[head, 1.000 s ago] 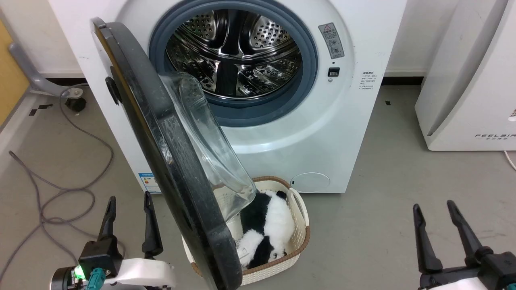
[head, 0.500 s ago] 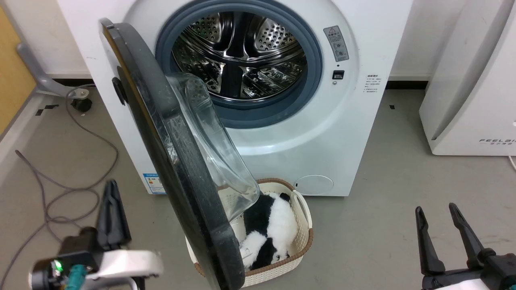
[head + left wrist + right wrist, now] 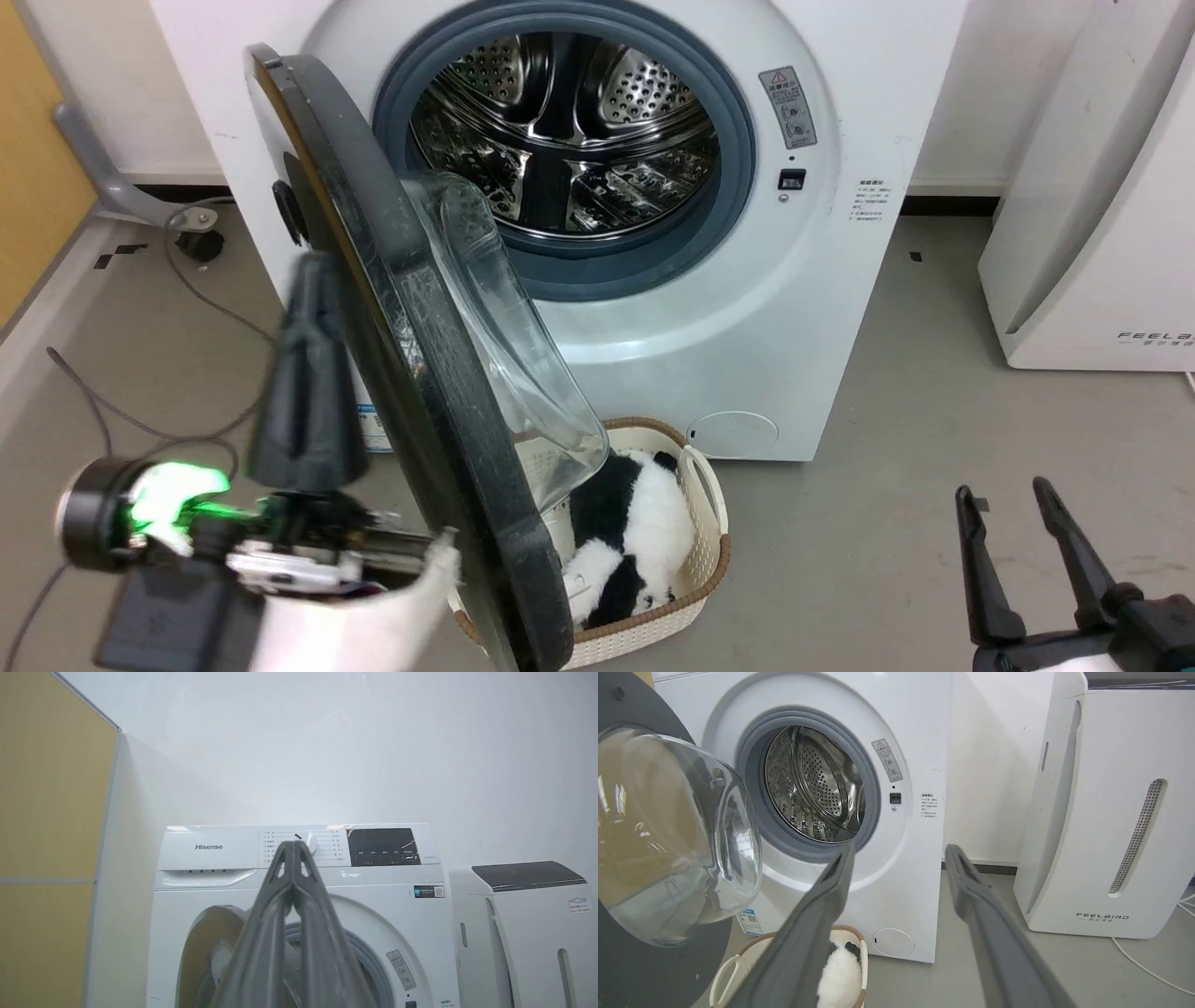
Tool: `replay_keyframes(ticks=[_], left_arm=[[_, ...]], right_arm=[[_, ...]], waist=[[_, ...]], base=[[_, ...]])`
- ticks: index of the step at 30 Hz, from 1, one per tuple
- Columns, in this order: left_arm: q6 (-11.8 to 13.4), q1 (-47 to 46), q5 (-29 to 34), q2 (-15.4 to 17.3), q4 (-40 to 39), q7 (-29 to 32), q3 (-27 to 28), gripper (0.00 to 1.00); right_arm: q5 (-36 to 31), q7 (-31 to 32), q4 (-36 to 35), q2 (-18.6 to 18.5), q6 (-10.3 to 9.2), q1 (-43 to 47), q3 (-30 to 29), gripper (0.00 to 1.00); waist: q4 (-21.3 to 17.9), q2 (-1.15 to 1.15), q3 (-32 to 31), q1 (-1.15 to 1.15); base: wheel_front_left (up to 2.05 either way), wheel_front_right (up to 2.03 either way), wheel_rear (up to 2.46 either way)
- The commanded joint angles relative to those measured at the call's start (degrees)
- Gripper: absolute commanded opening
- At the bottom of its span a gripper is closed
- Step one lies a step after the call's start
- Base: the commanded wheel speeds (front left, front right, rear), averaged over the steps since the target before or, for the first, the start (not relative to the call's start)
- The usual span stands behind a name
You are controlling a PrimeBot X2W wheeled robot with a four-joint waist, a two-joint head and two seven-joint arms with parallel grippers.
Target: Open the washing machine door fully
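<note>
The washing machine door [image 3: 425, 373] stands part-open, hinged at the left of the washing machine [image 3: 747, 308] and nearly edge-on to my head camera. Its glass bowl overhangs a white basket [image 3: 702, 485] on the floor, which holds a black-and-white plush toy [image 3: 644, 523]. My left claw [image 3: 293, 847], fingers pressed together, sits just beside the door's outer face; I cannot confirm contact. My right claw [image 3: 1005, 490] sits well apart at lower right, fingers spread.
</note>
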Motion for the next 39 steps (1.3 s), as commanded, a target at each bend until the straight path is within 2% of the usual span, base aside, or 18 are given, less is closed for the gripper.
replay_keyframes(ticks=[1, 9, 22, 28, 39], left_arm=[[-0.39, -0.71, 0.59, 0.07, -0.66, -0.28, -0.81, 0.00], [-3.14, -1.36, 2.29, 0.07, -4.61, -0.28, -13.09, 0.00], [-5.91, 1.30, 1.76, 0.08, 1.61, 0.57, -28.63, 0.00], [-5.69, 3.02, 2.45, 0.84, 5.72, 1.75, -30.71, 0.00], [-2.46, 7.41, 2.75, 3.11, 13.70, 2.18, -29.43, 0.00]], right_arm=[[0.23, -0.25, 0.08, 0.27, 0.03, 0.75, 0.12, 1.00], [0.32, -0.25, 0.61, 0.27, 0.03, 0.57, 0.24, 1.00], [0.15, -0.25, 0.58, 0.27, 0.03, 0.24, 0.69, 1.00], [0.00, -0.25, 0.70, 0.27, 0.03, -0.01, 0.70, 1.00], [-0.16, -0.25, 0.85, 0.27, 0.03, -0.29, 0.53, 1.00]], waist=[[-0.01, 0.00, -0.05, 0.00], [0.29, 0.00, -0.52, 0.00], [1.10, 0.00, -0.33, 0.00], [1.38, 0.00, 0.05, 0.00], [1.64, 0.00, 0.66, 0.00]], base=[[0.00, 0.00, 0.00], [0.00, 0.00, 0.00], [0.00, 0.00, 0.00], [0.00, 0.00, 0.00], [0.00, 0.00, 0.00]])
